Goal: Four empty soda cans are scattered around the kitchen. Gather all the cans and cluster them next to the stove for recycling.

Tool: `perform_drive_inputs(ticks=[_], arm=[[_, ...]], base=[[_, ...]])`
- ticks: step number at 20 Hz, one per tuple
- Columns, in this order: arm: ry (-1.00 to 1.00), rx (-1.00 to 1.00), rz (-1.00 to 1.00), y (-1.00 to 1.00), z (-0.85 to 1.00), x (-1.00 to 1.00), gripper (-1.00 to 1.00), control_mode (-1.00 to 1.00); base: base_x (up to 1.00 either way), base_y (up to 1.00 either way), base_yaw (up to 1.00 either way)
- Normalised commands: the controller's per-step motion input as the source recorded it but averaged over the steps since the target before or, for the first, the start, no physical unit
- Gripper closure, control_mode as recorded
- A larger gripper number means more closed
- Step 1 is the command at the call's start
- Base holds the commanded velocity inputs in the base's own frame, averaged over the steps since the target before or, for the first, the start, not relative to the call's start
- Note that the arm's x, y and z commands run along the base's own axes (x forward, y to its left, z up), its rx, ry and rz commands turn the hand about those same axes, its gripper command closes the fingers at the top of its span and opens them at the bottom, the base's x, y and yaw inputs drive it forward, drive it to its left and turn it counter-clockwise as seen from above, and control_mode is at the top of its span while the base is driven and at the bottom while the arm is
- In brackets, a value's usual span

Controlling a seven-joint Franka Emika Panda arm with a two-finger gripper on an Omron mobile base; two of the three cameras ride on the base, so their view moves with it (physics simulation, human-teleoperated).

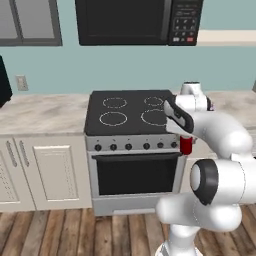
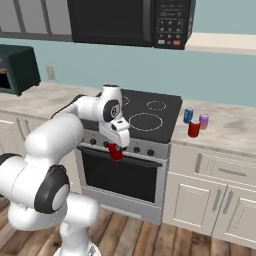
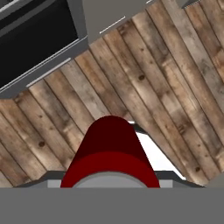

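Cans already gathered stand on the counter [image 2: 235,131] just right of the stove [image 2: 150,120]: a red can [image 2: 194,129], a blue can [image 2: 188,115] and a purple-pink can [image 2: 203,121], close together, which reads as the recycling cluster in the making. A fourth, the held red can [image 2: 115,152], hangs in front of the stove's knob row, above the wooden floor [image 3: 175,87]. The gripper [image 2: 116,148] is clamped on it, jaws narrowed to its width, presumably for carrying it to the others.
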Motion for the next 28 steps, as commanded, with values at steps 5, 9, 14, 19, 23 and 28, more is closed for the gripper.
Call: perform_drive_inputs(ticks=[5, 9, 14, 19, 23, 28], arm=[[0.00, 0.00, 0.00, 0.00, 0.00, 0.00, 1.00, 1.00], [0.00, 0.00, 0.00, 0.00, 0.00, 0.00, 1.00, 1.00], [0.00, 0.00, 0.00, 0.00, 0.00, 0.00, 1.00, 1.00], [0.00, 0.00, 0.00, 0.00, 0.00, 0.00, 1.00, 1.00], [0.00, 0.00, 0.00, 0.00, 0.00, 0.00, 1.00, 1.00], [0.00, 0.00, 0.00, 0.00, 0.00, 0.00, 1.00, 1.00]], base=[[0.33, -0.42, 0.11], [0.25, -0.48, 0.06], [0.18, -0.52, 0.02], [0.18, -0.51, 0.03], [0.21, -0.50, 0.04], [0.25, -0.51, 0.02]])
